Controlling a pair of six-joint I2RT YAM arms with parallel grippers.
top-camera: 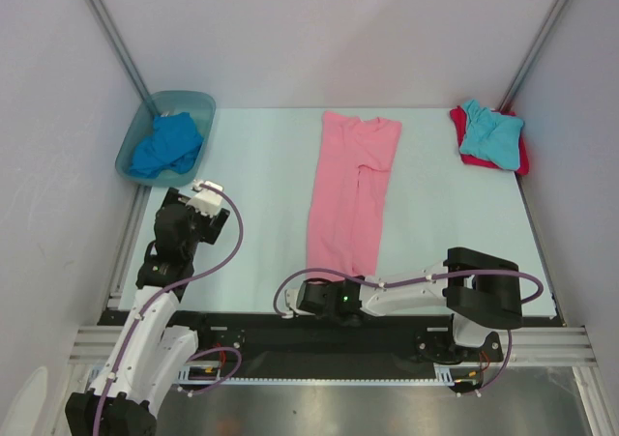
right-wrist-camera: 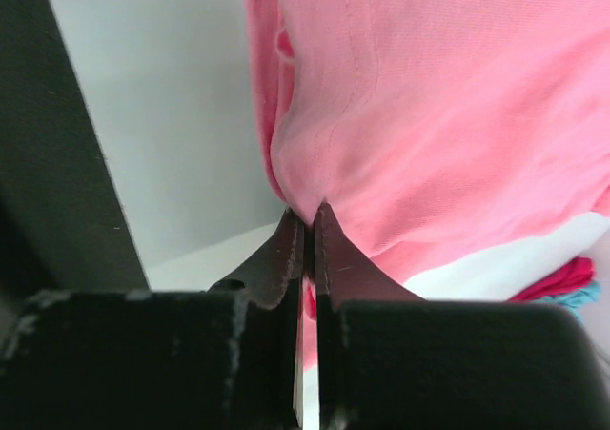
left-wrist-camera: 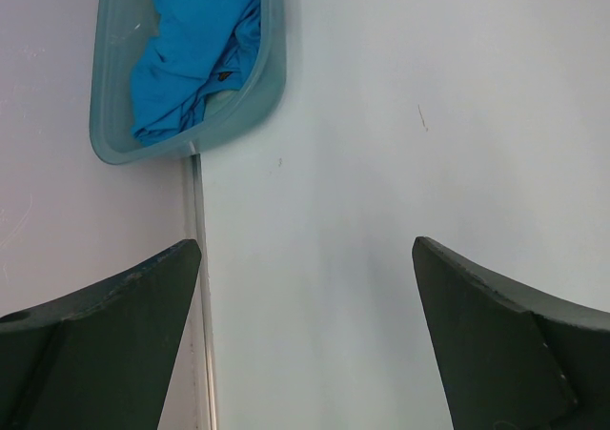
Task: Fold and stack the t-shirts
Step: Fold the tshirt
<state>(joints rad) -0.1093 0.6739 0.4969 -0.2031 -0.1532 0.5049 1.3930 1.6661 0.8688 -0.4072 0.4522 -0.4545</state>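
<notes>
The pink t-shirt (top-camera: pixel 353 189) lies lengthwise down the middle of the table, folded into a narrow strip. My right gripper (top-camera: pixel 314 286) sits at its near hem, shut on a pinch of the pink cloth (right-wrist-camera: pixel 448 96); the right wrist view shows the cloth bunched between the closed tips (right-wrist-camera: pixel 307 211). A turquoise t-shirt (top-camera: pixel 491 131) rests folded on a red t-shirt (top-camera: pixel 466 154) at the far right corner. The royal blue t-shirt (top-camera: pixel 166 146) is crumpled in the tub (top-camera: pixel 184 98). My left gripper (top-camera: pixel 208 189) hovers near the tub, open (left-wrist-camera: pixel 305 242) and holding nothing.
The translucent tub (left-wrist-camera: pixel 272 87) with the blue shirt (left-wrist-camera: pixel 195 49) stands at the far left corner against the wall. White walls close in the left, right and back. A black strip and metal rail run along the near table edge (top-camera: pixel 387 344).
</notes>
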